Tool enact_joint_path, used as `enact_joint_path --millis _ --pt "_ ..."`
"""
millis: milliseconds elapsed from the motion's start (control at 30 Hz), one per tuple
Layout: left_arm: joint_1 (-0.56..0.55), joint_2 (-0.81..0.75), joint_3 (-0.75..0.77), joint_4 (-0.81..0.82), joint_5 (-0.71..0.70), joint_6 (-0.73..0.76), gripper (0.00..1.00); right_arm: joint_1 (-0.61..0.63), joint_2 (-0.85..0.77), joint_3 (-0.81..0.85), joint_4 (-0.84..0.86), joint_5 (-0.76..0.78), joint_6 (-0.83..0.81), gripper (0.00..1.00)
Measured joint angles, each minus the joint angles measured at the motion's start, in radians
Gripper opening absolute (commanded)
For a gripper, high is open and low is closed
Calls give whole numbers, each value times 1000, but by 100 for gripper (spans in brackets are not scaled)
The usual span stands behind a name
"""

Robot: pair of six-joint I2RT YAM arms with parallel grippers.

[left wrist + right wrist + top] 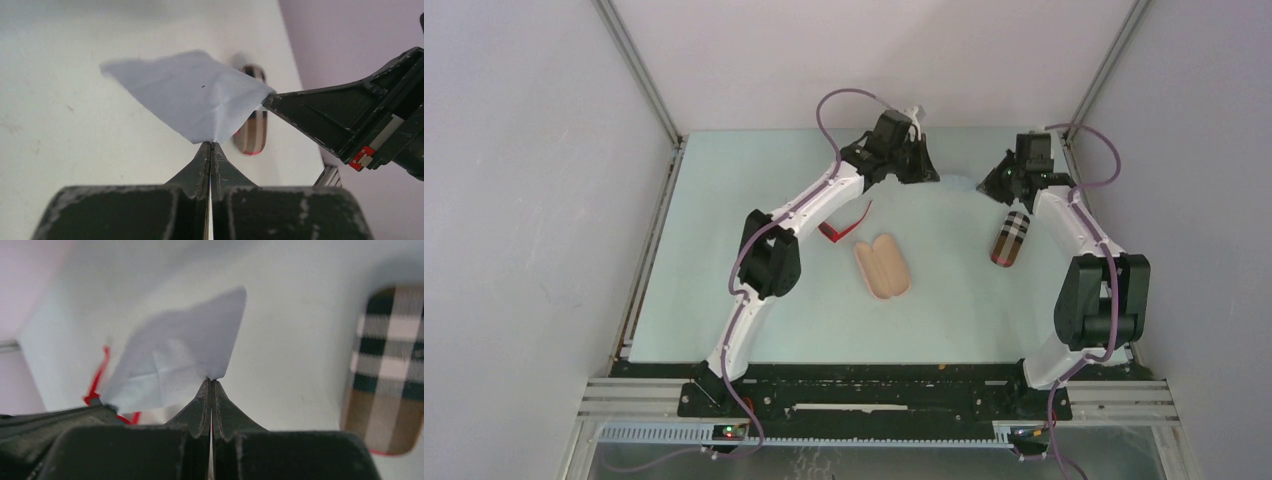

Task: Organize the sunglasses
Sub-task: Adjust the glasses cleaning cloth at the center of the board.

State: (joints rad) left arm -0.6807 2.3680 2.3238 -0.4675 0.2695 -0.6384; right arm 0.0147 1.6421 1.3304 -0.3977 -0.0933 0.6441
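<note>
At the far middle of the table [724,260] I have both grippers pinched on one pale blue cloth [190,95]. The left gripper [211,146] has its fingers pressed together on one corner and the right gripper [211,382] has its fingers together on another, with the cloth stretched in the air between them. The red sunglasses [845,227] lie on the table just beside the left arm, near the pink case [882,267] but apart from it. The plaid case [1010,238] sits by the right arm. I can't see a second pair in any view. My guess on the red pair: light, with a stiff plastic frame, smooth so probably slippery. The temples are thin and hinged, so they may fold or twist, and the lenses scratch easily. I'd take it at the bridge or on a temple close to the hinge, never on a lens. Neither gripper is free for that while it holds the cloth.
</note>
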Motion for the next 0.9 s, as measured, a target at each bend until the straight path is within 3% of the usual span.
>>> enact_joint_path --millis 333,900 --pt "-63 -56 -570 107 58 16 0 82 -13 -434 2 -5 13 0" --pt "-102 -165 -693 54 65 15 0 160 -128 -577 10 32 49 0"
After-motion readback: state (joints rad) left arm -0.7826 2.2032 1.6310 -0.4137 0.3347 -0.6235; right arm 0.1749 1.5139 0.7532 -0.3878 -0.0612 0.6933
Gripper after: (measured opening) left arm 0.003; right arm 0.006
